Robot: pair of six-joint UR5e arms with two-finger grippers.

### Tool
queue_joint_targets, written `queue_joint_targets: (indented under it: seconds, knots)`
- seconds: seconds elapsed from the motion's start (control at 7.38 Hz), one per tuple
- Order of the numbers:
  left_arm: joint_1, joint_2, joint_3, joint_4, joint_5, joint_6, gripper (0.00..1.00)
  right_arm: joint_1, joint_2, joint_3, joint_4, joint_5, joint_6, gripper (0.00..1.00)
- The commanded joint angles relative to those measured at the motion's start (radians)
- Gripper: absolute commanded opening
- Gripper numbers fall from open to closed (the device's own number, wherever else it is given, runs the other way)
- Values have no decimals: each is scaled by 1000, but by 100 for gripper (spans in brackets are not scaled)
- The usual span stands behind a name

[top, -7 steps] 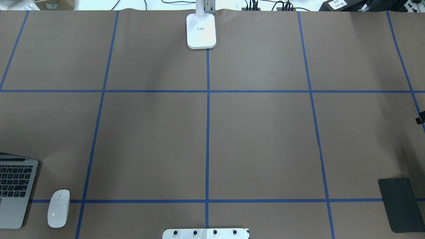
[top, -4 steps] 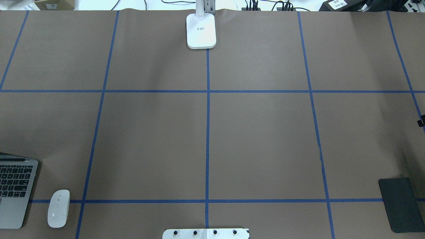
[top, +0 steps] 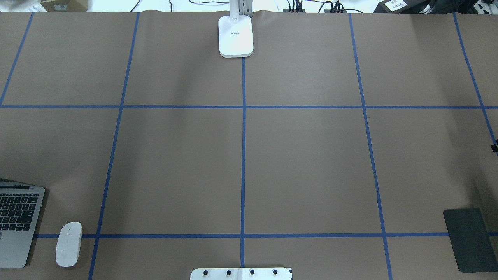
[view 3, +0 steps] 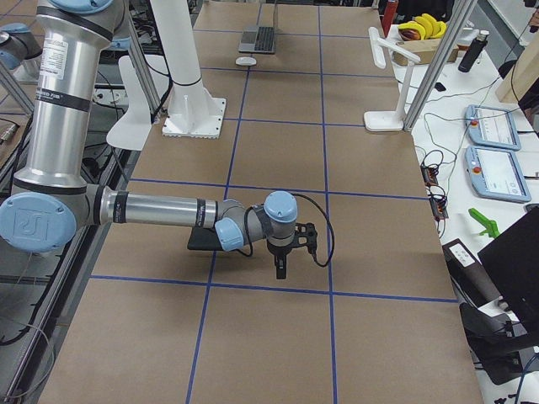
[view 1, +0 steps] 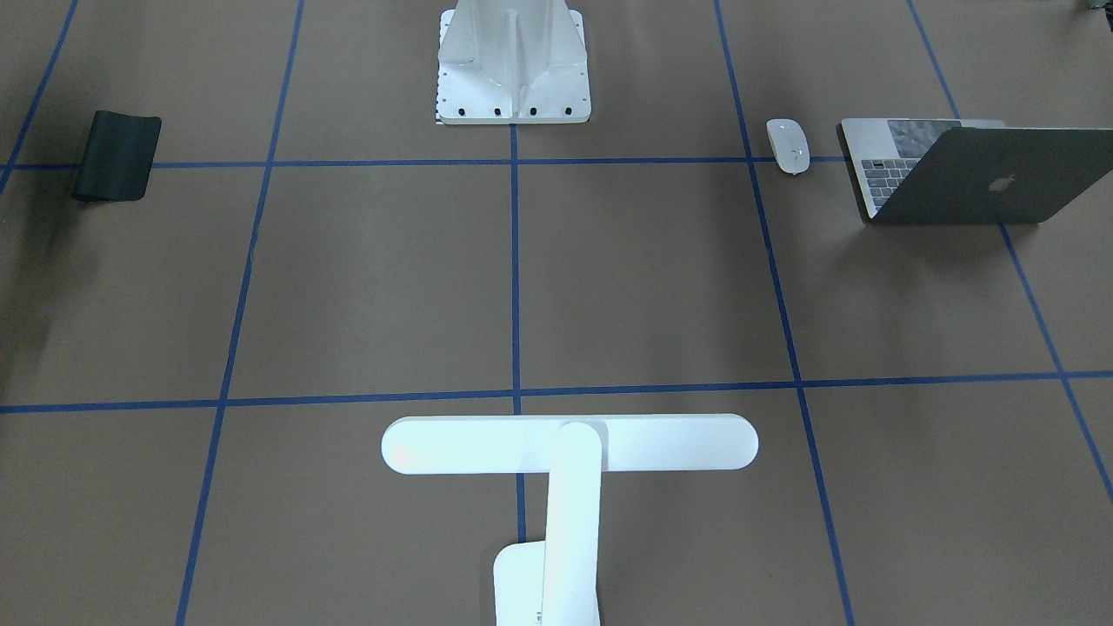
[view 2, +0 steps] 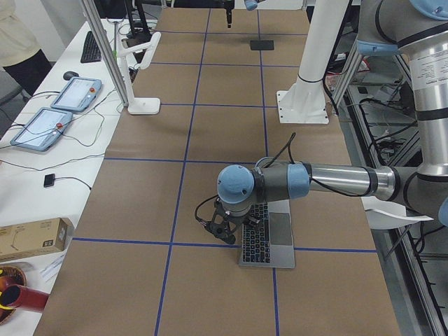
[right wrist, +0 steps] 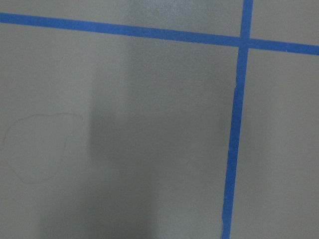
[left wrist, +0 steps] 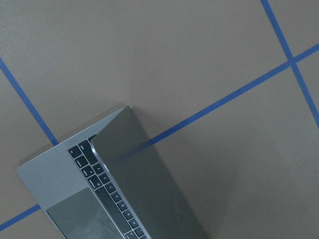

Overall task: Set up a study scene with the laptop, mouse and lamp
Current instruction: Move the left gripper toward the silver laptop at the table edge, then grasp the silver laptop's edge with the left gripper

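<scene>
While both arms hang low over the table [top: 311,155], the jaws are wide open on the left gripper [view 2: 220,227], right by the laptop [view 2: 266,241], and on the right gripper [view 3: 280,268], near a black mat [view 1: 116,155]. Laptop's half open at the robot's left corner, white mouse [top: 69,244] just beside it, and the lamp [view 1: 569,443] is mid far edge.

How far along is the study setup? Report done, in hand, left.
Done: nothing; the laptop, half open, and the mouse sit at the left near corner, the lamp at the far edge. In hand: nothing visibly held; the left gripper hangs over the laptop, the right gripper over bare table. Left: arranging all three together.
</scene>
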Motion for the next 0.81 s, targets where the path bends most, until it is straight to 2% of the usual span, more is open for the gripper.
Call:
queue_joint_targets:
  seconds: [0.0,0.14,0.41,0.54,0.68]
  knots:
    - [1,35,4,-21,-8,-3,100,1,-12,3,10,3,-3,100]
    - [1,44,21,-32,-8,-3,100,0,-24,5,30,3,-5,100]
    - [1,45,131,-164,-18,-37,99,1,-29,5,36,1,-6,100]
    - [1,45,177,-305,-83,-183,99,1,-32,5,38,1,-9,100]
    - [1,66,187,-381,-88,-259,99,1,-39,3,51,1,-11,100]
